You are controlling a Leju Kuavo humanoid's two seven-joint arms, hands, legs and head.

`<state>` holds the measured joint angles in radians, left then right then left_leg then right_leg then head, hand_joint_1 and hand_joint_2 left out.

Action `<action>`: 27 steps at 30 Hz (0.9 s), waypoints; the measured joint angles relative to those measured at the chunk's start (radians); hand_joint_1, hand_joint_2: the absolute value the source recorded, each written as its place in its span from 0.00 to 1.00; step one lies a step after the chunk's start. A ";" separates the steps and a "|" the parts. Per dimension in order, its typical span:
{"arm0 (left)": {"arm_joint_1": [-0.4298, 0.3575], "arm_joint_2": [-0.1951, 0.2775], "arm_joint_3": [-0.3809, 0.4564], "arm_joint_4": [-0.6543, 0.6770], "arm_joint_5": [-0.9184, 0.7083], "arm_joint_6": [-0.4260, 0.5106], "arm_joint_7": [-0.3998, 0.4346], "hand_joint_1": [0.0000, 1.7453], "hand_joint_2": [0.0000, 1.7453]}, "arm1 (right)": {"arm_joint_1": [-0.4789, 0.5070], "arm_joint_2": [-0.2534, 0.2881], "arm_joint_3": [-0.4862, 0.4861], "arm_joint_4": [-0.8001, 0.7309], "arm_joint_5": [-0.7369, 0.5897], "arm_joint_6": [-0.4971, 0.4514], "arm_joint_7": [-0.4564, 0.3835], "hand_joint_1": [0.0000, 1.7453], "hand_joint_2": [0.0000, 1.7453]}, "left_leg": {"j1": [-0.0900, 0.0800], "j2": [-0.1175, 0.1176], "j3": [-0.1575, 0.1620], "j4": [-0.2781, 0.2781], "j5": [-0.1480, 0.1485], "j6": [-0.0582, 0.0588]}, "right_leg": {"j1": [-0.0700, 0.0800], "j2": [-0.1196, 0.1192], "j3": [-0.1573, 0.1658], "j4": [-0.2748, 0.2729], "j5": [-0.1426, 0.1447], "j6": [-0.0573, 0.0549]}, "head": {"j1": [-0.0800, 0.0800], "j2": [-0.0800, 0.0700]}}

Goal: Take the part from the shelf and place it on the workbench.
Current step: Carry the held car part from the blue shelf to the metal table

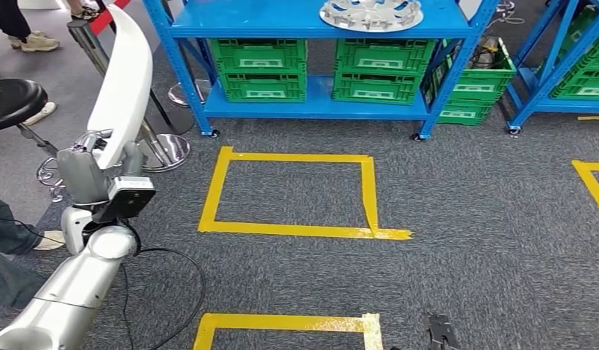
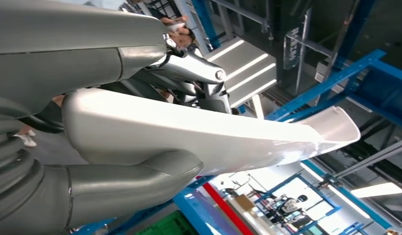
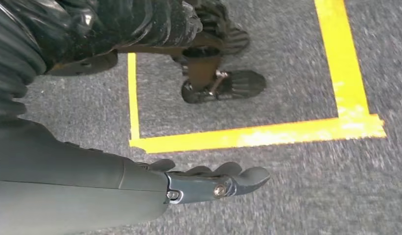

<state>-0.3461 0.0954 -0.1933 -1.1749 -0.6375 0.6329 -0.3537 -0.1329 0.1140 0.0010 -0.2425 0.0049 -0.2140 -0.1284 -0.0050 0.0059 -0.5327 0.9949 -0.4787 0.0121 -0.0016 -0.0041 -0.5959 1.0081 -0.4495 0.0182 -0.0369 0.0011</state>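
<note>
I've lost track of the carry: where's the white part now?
The white part is in the left hand, held upright at the left of the head view, beside the black stool and left of the blue shelf.

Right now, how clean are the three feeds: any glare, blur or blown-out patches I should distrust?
Head view: sharp and evenly lit, with the white part bright but readable. Left wrist view: strong glare along the part and blown-out ceiling lights behind; the left hand is close and soft. Right wrist view: motion blur smears the yellow tape and carpet; the right hand stays fairly crisp.
</note>
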 joint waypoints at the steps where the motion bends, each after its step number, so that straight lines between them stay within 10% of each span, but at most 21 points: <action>1: 0.000 -0.001 -0.001 0.000 0.000 -0.001 0.000 1.00 1.00 | 0.001 0.000 0.000 0.000 0.000 0.000 0.000 0.00 1.00 | 0.002 0.001 -0.002 -0.007 0.005 0.006 | 0.000 0.001 -0.008 0.010 -0.010 0.005 | 0.001 0.000; 5: 0.000 -0.005 -0.005 0.000 0.000 -0.005 -0.001 1.00 1.00 | 0.003 0.000 -0.001 0.000 -0.001 0.005 0.005 0.00 1.00 | 0.006 0.003 -0.024 -0.013 0.028 0.022 | -0.002 0.003 -0.100 0.214 -0.132 0.022 | 0.008 0.000; 7: 0.002 -0.006 -0.006 0.000 -0.001 -0.007 -0.001 1.00 1.00 | 0.007 0.000 -0.002 0.000 -0.002 0.009 0.005 0.00 1.00 | 0.005 0.003 -0.039 -0.009 0.036 0.022 | -0.003 0.003 -0.119 0.278 -0.148 0.027 | 0.008 0.000; 11: 0.004 -0.005 -0.008 0.000 -0.001 -0.008 -0.001 1.00 1.00 | 0.007 0.000 -0.004 0.000 -0.003 0.011 0.004 0.00 1.00 | 0.003 0.002 -0.055 0.006 0.042 0.012 | -0.003 0.003 0.021 0.055 -0.056 0.022 | 0.008 0.000; 14: 0.002 -0.005 -0.009 0.000 -0.001 -0.008 -0.001 1.00 1.00 | 0.008 0.000 -0.005 0.000 -0.004 0.011 0.003 0.00 1.00 | -0.001 0.003 -0.069 0.016 0.049 -0.004 | -0.001 0.005 0.050 0.001 -0.049 0.008 | 0.006 0.000; 18: 0.002 -0.002 -0.013 0.000 -0.004 -0.011 -0.001 1.00 1.00 | 0.008 -0.001 -0.011 0.000 -0.014 0.021 0.002 0.00 0.00 | 0.003 -0.001 -0.101 0.087 -0.003 -0.025 | -0.007 0.003 0.041 -0.003 -0.032 -0.020 | 0.003 0.000; 22: 0.002 0.002 -0.014 0.001 -0.010 -0.016 0.001 1.00 1.00 | 0.011 -0.001 -0.027 0.000 -0.036 0.041 -0.004 0.00 0.00 | 0.008 -0.001 -0.181 0.302 -0.099 -0.037 | -0.006 0.003 0.026 0.000 -0.024 -0.025 | -0.001 0.000; 27: -0.002 0.009 -0.017 0.001 -0.014 -0.016 0.007 1.00 1.00 | 0.012 -0.001 -0.058 0.000 -0.067 0.060 -0.025 0.00 0.00 | 0.003 -0.001 -0.042 0.047 0.014 -0.016 | -0.003 0.003 0.017 0.006 -0.019 -0.016 | 0.000 0.000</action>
<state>-0.3485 0.1042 -0.2104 -1.1738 -0.6518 0.6165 -0.3467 -0.1209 0.1133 -0.0572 -0.2422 -0.0622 -0.1538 -0.1532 -0.0019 0.0046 -0.5749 1.0418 -0.4647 -0.0044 -0.0043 -0.0008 -0.5785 1.0143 -0.4683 0.0018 -0.0373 0.0011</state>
